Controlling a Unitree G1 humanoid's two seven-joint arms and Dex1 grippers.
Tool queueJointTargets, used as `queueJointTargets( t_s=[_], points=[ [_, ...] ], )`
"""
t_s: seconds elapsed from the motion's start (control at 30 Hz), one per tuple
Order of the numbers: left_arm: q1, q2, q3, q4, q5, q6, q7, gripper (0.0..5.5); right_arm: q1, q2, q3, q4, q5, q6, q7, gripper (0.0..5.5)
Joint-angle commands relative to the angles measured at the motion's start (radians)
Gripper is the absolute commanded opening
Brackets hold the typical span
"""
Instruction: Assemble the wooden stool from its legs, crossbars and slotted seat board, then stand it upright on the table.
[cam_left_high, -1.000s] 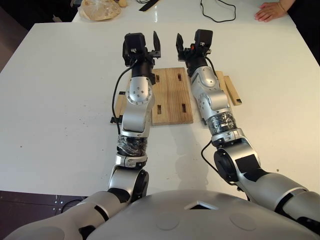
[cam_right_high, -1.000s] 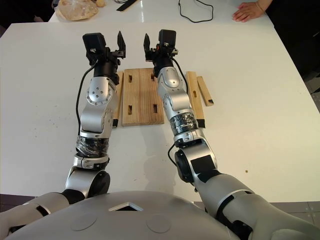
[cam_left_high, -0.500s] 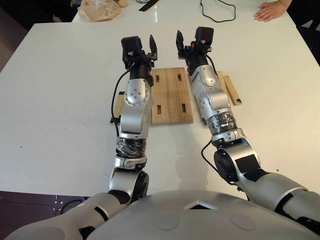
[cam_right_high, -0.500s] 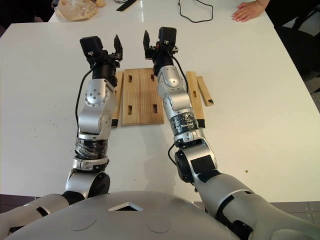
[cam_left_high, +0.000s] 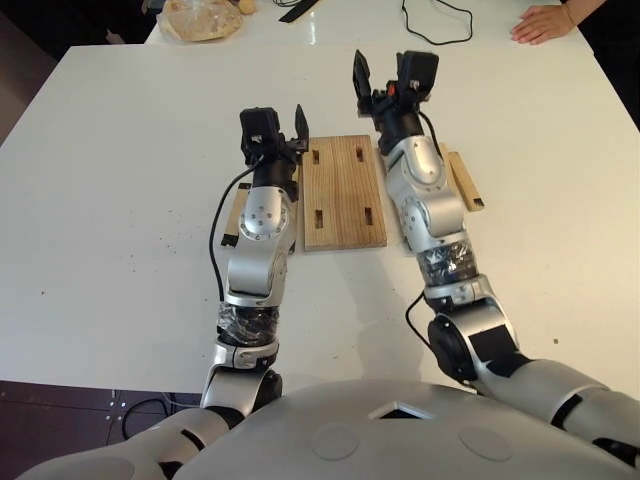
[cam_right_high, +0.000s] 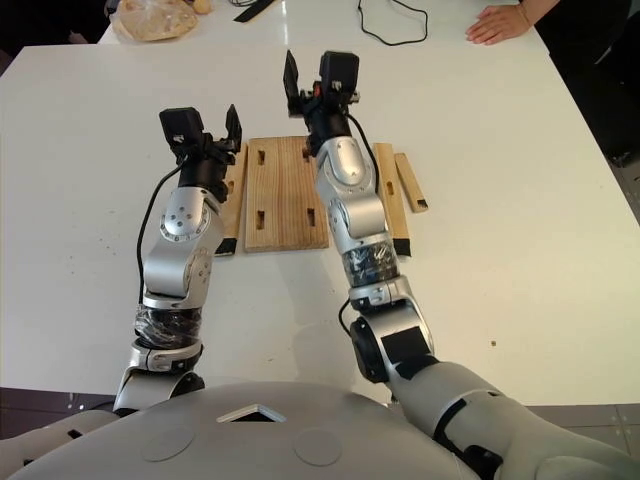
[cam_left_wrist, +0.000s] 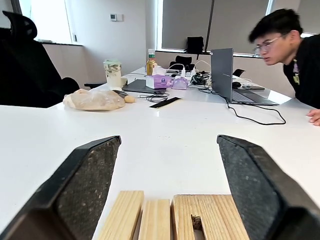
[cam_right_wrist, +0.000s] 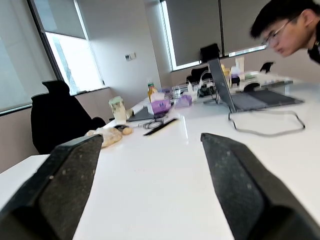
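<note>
Two tools spread wide, both empty | slotted seat board flat mid-bench, wooden sticks just beside its left edge, more sticks off its right | left tool low over left sticks' far ends, right tool held higher | tip: straddle one stick only, close squarely across its width, lift clear.

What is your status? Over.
Left gripper open, above left wooden bars. Right gripper open, beyond slotted seat board. Board flat, nothing assembled. Right bars beside right arm.

white table, bright windows, black chair.
</note>
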Motion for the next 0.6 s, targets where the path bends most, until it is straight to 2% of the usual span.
queueJointTargets(
  t_s=[0.03,0.4,0.6],
  points=[
    [0.028,-0.052,-0.012,-0.031,-0.045,0.012,-0.032,3.58,0.107,-0.006,0.017,-0.179,-0.01,0.105,-0.004,3.63],
    [0.119,-0.042,-0.022,-0.141,-0.163,0.055,-0.098,3.58,0.213,-0.011,-0.02,-0.317,0.038,0.275,-0.026,3.63],
    [0.136,-0.022,-0.028,-0.187,-0.177,0.072,-0.102,3.58,0.248,-0.047,0.0,-0.373,0.045,0.319,-0.002,3.63]
  ],
)
